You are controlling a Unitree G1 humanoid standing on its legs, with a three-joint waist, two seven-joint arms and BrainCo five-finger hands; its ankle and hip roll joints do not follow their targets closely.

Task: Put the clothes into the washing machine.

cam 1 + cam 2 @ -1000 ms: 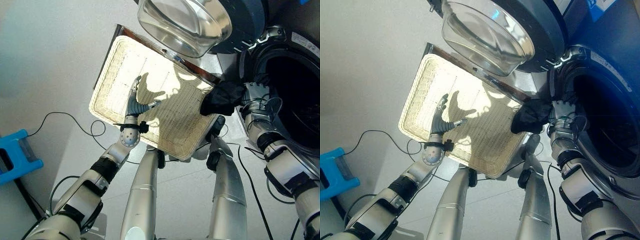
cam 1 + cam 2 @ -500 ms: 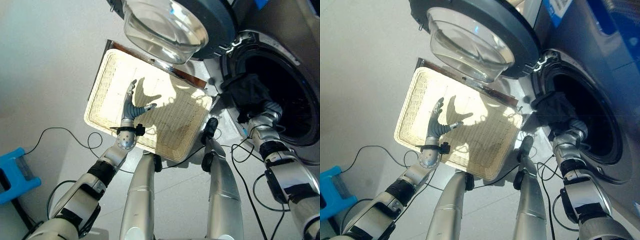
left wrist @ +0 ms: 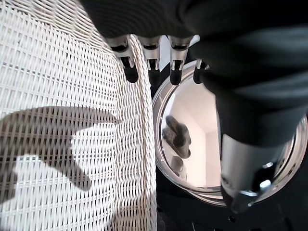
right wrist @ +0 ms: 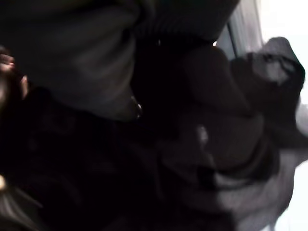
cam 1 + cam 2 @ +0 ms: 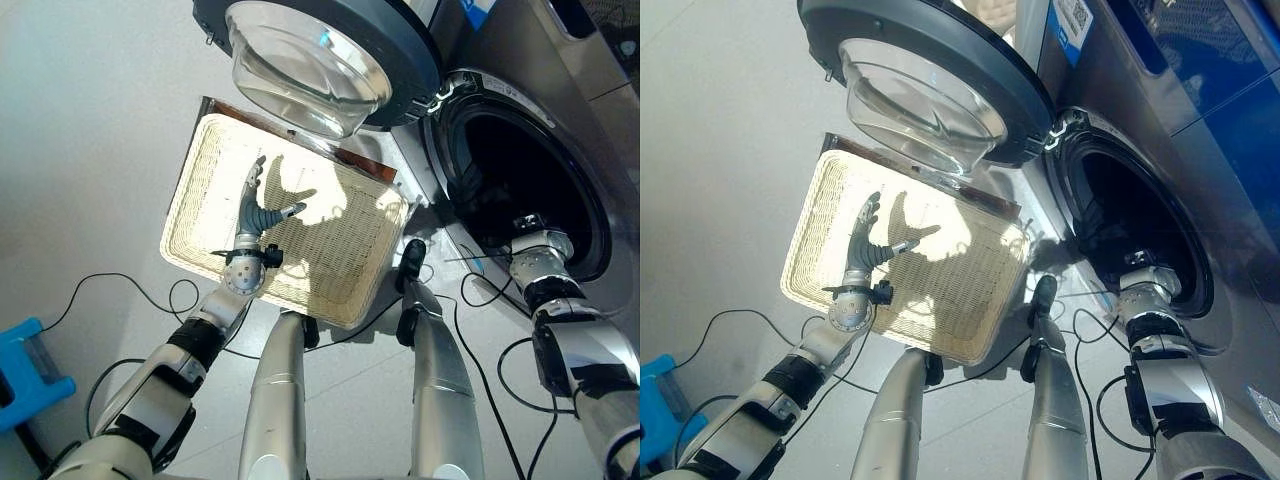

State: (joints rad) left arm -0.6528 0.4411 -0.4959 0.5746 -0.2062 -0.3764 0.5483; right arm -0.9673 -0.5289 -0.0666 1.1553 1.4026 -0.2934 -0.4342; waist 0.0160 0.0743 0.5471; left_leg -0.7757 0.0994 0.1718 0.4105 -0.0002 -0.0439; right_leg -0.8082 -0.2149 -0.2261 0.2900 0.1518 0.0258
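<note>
The wicker basket [image 5: 200, 210] lies on the floor in front of the washing machine [image 5: 560, 90]. My left hand [image 5: 256, 207] hovers open above the basket's weave [image 3: 57, 96], its fingers [image 3: 152, 60] straight and holding nothing. The machine's round opening [image 5: 520, 160] is dark, and my right arm goes into it at the wrist [image 5: 538, 252], with the hand hidden inside. Dark clothing [image 4: 236, 139] lies in the drum by the right hand, and a dark bundle [image 5: 482, 198] shows at the drum's mouth.
The machine's round glass door [image 5: 305, 60] stands swung open over the far edge of the basket. A blue stool [image 5: 28, 365] sits on the floor at the lower left. Bare grey floor lies left of the basket.
My right hand carried the black garment from the basket's right edge into the drum and now sits inside the opening. The left hand keeps its pose. The camera has shifted towards the machine.
</note>
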